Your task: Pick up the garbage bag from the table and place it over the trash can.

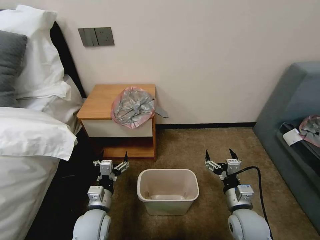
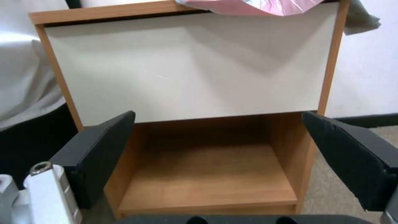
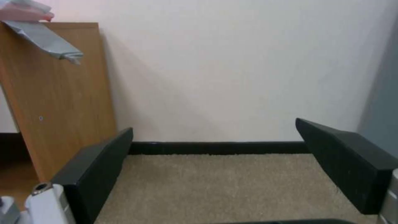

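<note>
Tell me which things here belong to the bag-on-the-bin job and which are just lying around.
Part of the job:
garbage bag, draped over the front right corner of the table
trash can, on the carpet between the open left gripper and open right gripper

Just lying about:
small plastic bundle and white card on the sofa
pillows on the bed

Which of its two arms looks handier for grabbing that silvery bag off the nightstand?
Probably the left. The left gripper hangs open right before the table, facing its drawer, with the garbage bag just above. The right gripper, also open, faces bare wall beside it.
</note>
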Robot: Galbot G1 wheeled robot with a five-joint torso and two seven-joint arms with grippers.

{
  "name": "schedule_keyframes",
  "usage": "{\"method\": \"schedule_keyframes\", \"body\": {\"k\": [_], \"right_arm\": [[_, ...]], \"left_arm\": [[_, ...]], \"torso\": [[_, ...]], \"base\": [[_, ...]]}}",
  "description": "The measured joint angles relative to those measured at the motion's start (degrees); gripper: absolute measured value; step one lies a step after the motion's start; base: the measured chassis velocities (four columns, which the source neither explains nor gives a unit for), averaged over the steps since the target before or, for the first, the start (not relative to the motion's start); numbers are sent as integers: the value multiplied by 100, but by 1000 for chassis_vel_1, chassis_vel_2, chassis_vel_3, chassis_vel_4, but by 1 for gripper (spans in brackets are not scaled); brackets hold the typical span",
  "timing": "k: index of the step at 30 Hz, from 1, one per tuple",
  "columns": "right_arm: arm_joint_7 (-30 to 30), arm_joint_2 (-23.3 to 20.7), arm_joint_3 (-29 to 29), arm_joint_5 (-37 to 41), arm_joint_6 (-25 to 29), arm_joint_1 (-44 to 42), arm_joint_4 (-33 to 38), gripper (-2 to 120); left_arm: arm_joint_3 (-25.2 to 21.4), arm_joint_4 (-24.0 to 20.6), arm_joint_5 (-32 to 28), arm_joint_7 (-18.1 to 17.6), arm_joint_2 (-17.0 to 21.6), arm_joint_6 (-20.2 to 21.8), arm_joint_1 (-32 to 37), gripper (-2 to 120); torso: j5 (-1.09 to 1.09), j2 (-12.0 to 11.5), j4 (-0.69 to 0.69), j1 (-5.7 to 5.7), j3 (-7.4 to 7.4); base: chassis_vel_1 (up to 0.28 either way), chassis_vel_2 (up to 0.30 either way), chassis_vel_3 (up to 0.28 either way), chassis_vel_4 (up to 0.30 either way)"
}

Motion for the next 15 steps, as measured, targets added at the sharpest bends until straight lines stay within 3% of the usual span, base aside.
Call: {"method": "schedule_keyframes", "body": {"k": [11,14,15], "right_arm": [[-16,14,26,-2,50,-49,31,100],[-270,183,252,-37,627,-530,436,100],[-270,183,252,-37,627,-530,436,100]], "left_arm": [[-2,-29,-68,-66,82,-34,-6,100],[-108,-262,-616,-540,704,-415,-75,98],[-108,-262,-616,-540,704,-415,-75,98]], "torso": [[-1,-1,2,0,0],[0,-1,1,0,0],[0,-1,1,0,0]], "base": [[0,0,0,0],[0,0,0,0],[0,0,0,0]]}}
